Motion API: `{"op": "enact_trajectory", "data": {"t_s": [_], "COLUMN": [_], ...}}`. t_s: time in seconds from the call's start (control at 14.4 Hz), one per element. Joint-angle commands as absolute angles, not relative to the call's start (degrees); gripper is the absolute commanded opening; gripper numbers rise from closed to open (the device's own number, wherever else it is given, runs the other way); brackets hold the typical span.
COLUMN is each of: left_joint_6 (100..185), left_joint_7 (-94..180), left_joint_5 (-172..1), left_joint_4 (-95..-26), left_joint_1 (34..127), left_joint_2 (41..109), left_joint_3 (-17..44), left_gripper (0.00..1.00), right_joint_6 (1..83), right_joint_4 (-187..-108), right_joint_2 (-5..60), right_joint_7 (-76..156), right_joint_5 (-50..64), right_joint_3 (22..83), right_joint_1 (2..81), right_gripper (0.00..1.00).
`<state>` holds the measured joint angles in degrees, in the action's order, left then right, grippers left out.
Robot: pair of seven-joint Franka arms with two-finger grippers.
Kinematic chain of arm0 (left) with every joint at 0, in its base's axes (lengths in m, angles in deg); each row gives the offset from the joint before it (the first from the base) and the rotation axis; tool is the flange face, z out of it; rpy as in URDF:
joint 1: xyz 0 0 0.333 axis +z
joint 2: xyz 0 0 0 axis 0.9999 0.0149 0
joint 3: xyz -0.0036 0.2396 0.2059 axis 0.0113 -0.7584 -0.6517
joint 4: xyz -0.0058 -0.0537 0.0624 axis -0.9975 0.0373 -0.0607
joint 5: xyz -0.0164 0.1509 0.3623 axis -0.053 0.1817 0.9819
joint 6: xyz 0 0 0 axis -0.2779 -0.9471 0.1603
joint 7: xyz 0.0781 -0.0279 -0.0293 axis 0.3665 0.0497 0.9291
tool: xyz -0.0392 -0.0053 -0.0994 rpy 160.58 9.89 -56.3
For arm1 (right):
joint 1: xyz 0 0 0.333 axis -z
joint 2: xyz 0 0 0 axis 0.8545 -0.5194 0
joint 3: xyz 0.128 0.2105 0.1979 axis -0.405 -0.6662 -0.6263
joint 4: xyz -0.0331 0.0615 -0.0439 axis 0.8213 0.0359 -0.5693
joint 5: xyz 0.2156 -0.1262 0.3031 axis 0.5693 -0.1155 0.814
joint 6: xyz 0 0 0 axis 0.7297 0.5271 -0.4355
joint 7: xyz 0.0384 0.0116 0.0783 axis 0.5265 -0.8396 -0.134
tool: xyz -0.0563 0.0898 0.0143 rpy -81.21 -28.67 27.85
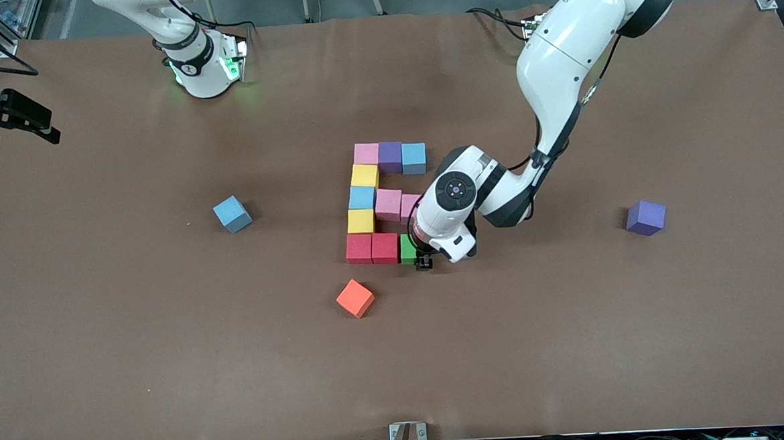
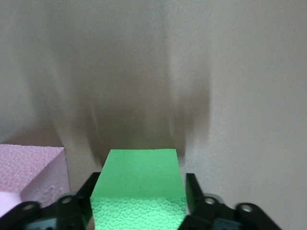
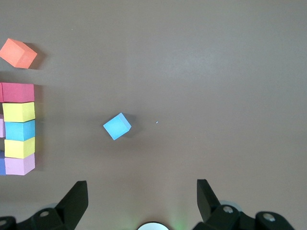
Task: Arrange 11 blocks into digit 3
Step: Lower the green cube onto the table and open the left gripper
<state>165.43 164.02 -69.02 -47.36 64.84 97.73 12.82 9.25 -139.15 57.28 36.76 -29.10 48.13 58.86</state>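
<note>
The blocks form a blocky figure (image 1: 377,200) mid-table: a pink, purple and blue row, a column of yellow, blue and yellow, two pink cubes in the middle, and two red cubes (image 1: 372,248) in the row nearest the front camera. The green block (image 1: 407,249) ends that red row. My left gripper (image 1: 416,252) is down around it, open. In the left wrist view its fingers (image 2: 194,189) flank the green block (image 2: 139,177) with a slight gap. My right gripper (image 3: 141,201) waits open, high over the table near its base.
A loose blue cube (image 1: 232,213) lies toward the right arm's end of the table. A loose purple cube (image 1: 645,217) lies toward the left arm's end. An orange cube (image 1: 355,298) sits nearer the front camera than the red row. A pink cube (image 2: 29,172) stands beside the green one.
</note>
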Motion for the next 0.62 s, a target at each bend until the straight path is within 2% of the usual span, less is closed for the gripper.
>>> {"op": "enact_trajectory", "data": {"t_s": [0.0,0.55], "left_joint_6": [165.1,150.2], "left_joint_7": [163.8,149.8], "left_joint_5": [-67.4,-65.4], "left_joint_4": [-45.9,-44.7], "left_joint_1": [64.7,68.1], "left_joint_2": [96.6,80.7], "left_joint_3": [12.5,13.1], "left_gripper": [1.00,1.00], "right_joint_6": [9.6,9.7], "right_joint_4": [-141.2,-141.2], "right_joint_2": [59.2,59.2], "right_joint_7": [36.1,36.1], "right_joint_5": [-28.6,-28.6], "right_joint_3": [48.2,48.1], "right_joint_1": [58.4,58.3], "right_gripper": [1.00,1.00]}}
